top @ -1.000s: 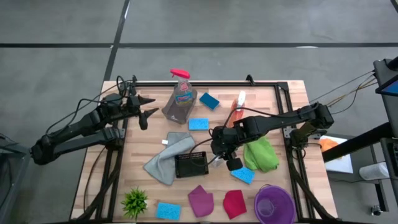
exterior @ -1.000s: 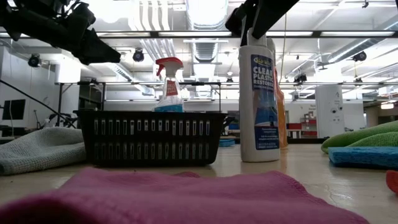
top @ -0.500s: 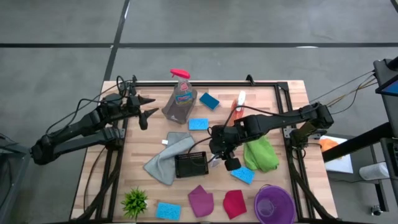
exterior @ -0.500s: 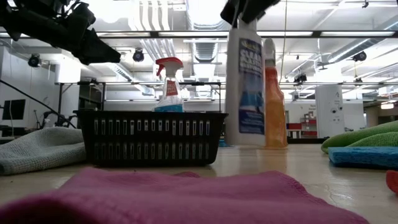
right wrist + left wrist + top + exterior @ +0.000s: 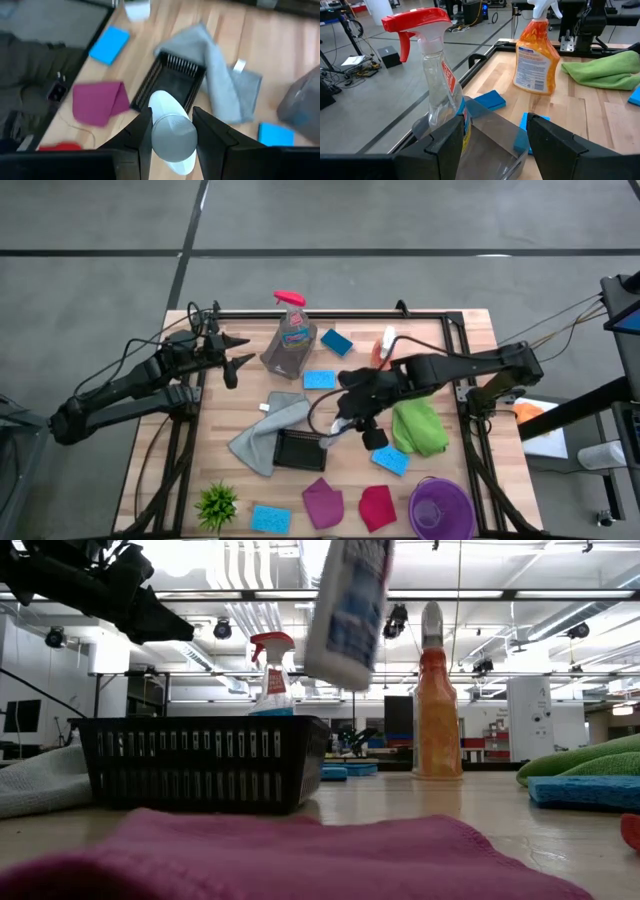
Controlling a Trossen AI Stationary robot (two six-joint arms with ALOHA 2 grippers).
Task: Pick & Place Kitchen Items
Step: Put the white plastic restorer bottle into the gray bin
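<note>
White bottle (image 5: 348, 610) hangs tilted in the upper middle of the low view, clamped at its cap by the right gripper (image 5: 172, 131), up and to the right of the black basket (image 5: 300, 449), which sits left of centre. My call: square it over the opening, lower gently, avoid nudging the rim. Left gripper (image 5: 232, 358), upper left, waits with fingers parted, holding nothing.

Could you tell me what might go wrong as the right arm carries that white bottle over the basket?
1. The right gripper holds the white bottle only near its cap, tilted; it may slip and drop.
2. The black basket sits skewed, partly on the grey cloth; a release could miss it or hit its rim.
3. The cable hanging near the gripper could snag.
</note>
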